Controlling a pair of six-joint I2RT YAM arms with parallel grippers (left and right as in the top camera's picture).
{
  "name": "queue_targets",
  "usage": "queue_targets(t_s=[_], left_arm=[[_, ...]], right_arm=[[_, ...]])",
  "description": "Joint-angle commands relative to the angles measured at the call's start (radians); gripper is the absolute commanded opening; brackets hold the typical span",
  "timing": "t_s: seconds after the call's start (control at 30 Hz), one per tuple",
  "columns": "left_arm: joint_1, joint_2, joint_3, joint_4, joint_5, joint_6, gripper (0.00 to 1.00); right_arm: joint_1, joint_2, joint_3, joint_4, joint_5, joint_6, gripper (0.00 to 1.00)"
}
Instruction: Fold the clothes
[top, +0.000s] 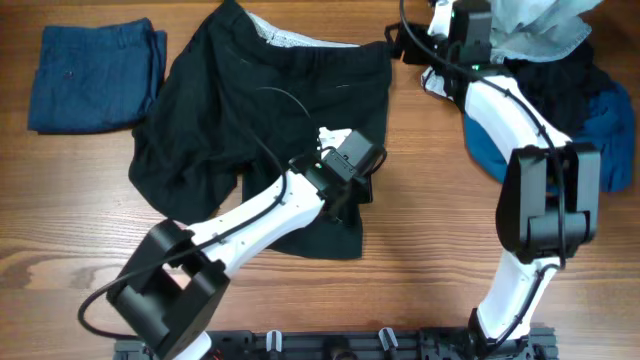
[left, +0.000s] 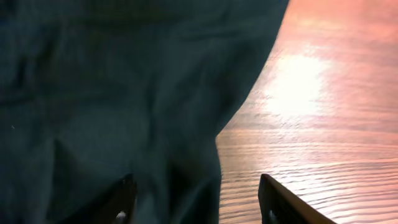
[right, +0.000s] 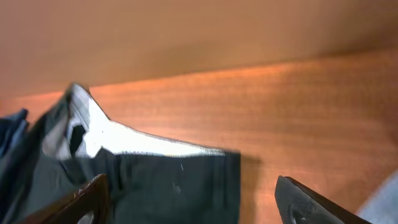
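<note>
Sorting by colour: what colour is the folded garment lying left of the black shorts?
Dark blue; the folded fabric garment shows best overhead.

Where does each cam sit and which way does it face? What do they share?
Overhead: above the table, looking straight down; black shorts, both whole arms, left pincer, right pincer.
Left wrist: on the left arm, facing down past the open left pincer at a black shorts edge on the wood.
Right wrist: on the right arm, facing low across the table past the open right pincer at the waistband corner.
Shared: all three show the black shorts.
</note>
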Motion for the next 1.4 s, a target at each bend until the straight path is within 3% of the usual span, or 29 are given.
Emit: queue_targets(t_s=[0.0,0.07,0.17,0.37,0.9,0.93,1.0,1.03,1.07,1.1,1.23,1.37], left_arm=[[-0.028,0.050,-0.003,-0.022,0.003,-0.032,0.57],[-0.040,0.063,-0.003,-0.022,0.013,-0.032,0.56],[-0.058,0.074,-0.003,-0.022,0.013,-0.054,0.47],[-0.094,0.098,-0.003,-0.026,0.012,-0.090,0.06],[-0.121,0.109,-0.003,-0.033,0.012,-0.112,0.04],[-0.121,0.109,-0.003,-0.033,0.012,-0.112,0.04],[-0.121,0.109,-0.003,-0.034,0.012,-0.112,0.04],[-0.121,0.109,-0.003,-0.034,0.012,-0.112,0.04],[-0.121,0.109,-0.003,-0.034,0.012,-0.112,0.04],[-0.121,0.109,-0.003,-0.036,0.012,-0.112,0.04],[-0.121,0.109,-0.003,-0.051,0.011,-0.112,0.04],[-0.113,0.107,-0.003,-0.084,-0.007,-0.111,0.04]], right_arm=[[0.003,0.052,0.111,-0.005,-0.042,0.022,0.82],[0.003,0.076,0.135,-0.005,-0.049,0.023,0.81],[0.006,0.110,0.135,0.013,-0.031,0.048,0.69],[0.008,0.190,0.135,0.061,-0.086,0.095,0.70],[0.040,0.335,0.134,0.036,-0.095,0.096,0.74],[0.040,0.338,0.134,0.035,-0.088,0.096,0.70],[0.040,0.346,0.134,0.028,-0.085,0.094,0.51],[0.040,0.347,0.134,0.016,-0.080,0.092,0.32],[0.040,0.347,0.134,0.002,-0.061,0.092,0.20],[0.041,0.347,0.134,-0.014,-0.041,0.085,0.14],[0.040,0.346,0.134,-0.111,0.059,0.037,0.04],[0.023,0.307,0.134,-0.233,0.121,0.018,0.04]])
